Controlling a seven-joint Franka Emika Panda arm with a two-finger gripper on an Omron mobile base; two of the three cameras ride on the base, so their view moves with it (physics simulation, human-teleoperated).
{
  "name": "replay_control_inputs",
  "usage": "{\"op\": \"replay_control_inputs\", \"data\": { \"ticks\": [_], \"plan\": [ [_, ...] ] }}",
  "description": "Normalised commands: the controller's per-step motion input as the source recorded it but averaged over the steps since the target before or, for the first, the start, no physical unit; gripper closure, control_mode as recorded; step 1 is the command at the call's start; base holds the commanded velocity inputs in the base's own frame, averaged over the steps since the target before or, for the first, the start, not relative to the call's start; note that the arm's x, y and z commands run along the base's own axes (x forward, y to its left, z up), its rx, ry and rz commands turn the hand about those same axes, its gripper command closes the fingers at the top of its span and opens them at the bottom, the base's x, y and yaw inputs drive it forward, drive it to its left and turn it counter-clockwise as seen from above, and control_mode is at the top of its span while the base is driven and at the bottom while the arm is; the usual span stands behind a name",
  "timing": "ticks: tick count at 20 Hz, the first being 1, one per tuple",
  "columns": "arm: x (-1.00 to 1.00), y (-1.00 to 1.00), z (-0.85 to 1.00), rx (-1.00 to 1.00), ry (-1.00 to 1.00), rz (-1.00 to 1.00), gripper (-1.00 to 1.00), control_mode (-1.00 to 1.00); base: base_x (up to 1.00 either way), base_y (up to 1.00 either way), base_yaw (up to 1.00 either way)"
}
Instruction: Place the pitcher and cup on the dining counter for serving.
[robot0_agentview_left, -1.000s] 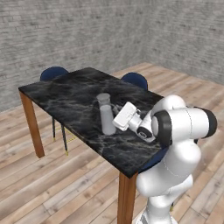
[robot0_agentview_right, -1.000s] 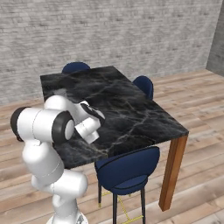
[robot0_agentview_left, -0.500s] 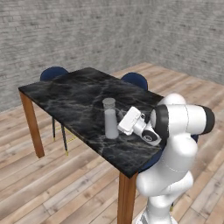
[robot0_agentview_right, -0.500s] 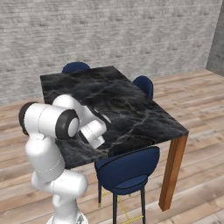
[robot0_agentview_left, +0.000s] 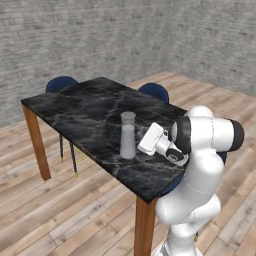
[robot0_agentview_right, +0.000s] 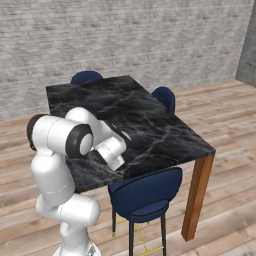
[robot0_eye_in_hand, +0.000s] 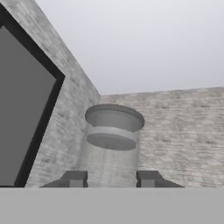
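Pitcher stood upright on the dining counter, rigid, smooth, likely top-heavy; gripper open, fingers by its upper body, the steadiest hold.

The white arm rises at lower left, its wrist bent over the near-left edge of the black marble table. One navy chair stands at the near side, two more at the far side; wooden floor, brick wall behind
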Motion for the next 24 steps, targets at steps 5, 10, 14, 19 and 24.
{"op": "replay_control_inputs", "data": {
  "ticks": [5, 10, 14, 19, 24],
  "plan": [
    [-0.01, 0.00, 0.00, 0.00, 0.00, 0.00, -1.00, -1.00, 0.00, 0.00, 0.00],
    [-0.21, -0.15, 0.03, 0.00, -0.02, 0.00, -1.00, -1.00, 0.00, 0.00, 0.00],
    [-0.52, -0.20, 0.44, 0.00, -0.06, -0.08, -1.00, -1.00, 0.00, 0.00, 0.00],
    [-0.69, -0.11, 0.96, -0.01, 0.00, -0.20, -1.00, -1.00, 0.00, 0.00, 0.00],
    [-0.48, 0.00, 1.00, -0.14, 0.08, -0.28, -1.00, -1.00, 0.00, 0.00, 0.00]
  ]
}}
